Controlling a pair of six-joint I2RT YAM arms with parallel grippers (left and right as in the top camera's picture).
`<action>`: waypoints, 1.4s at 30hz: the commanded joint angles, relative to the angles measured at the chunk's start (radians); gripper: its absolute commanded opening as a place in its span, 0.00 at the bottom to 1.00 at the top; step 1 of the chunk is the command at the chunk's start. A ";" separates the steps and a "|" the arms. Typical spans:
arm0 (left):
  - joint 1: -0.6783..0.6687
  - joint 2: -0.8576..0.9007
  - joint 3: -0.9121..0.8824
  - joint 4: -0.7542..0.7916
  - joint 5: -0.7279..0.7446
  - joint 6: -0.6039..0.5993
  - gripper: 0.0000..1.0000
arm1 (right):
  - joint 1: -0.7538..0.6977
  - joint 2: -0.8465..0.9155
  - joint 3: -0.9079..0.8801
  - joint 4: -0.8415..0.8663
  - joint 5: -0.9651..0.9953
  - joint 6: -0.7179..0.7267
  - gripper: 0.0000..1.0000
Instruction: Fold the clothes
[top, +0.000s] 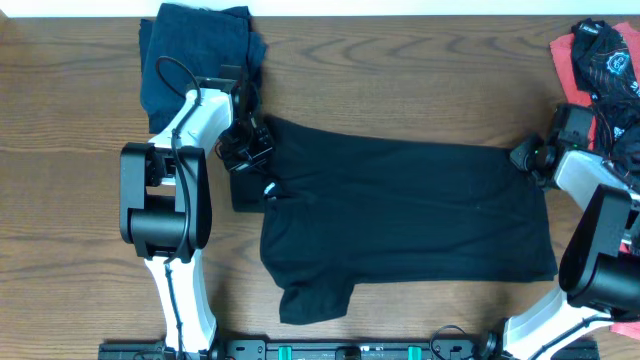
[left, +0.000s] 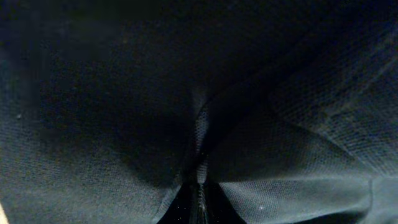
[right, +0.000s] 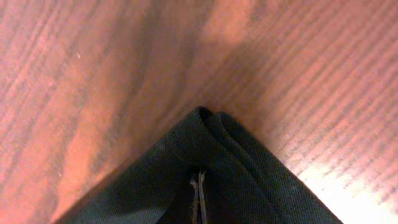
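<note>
Wooden tabletop (top: 400, 90) bore black T-shirt (top: 400, 210), spread flat. Left hand (top: 248, 150) clamped shut on its upper-left edge; right hand (top: 523, 157) clamped shut on upper-right corner.

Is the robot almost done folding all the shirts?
Not yet. One dark navy shirt looks folded at the far left. The black shirt lies spread out, with the left claw and right claw each pinching a corner. The red-and-black pile at the right is not yet folded.
</note>
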 joint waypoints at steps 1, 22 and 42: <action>0.001 0.066 -0.037 0.062 -0.055 -0.060 0.06 | -0.005 0.064 0.051 -0.064 -0.004 -0.035 0.01; 0.009 -0.055 -0.035 0.095 -0.197 -0.056 0.06 | -0.009 0.052 0.511 -0.652 -0.072 -0.136 0.01; 0.010 -0.119 -0.036 -0.058 -0.303 0.082 0.45 | -0.003 0.053 0.152 -0.499 -0.068 -0.132 0.01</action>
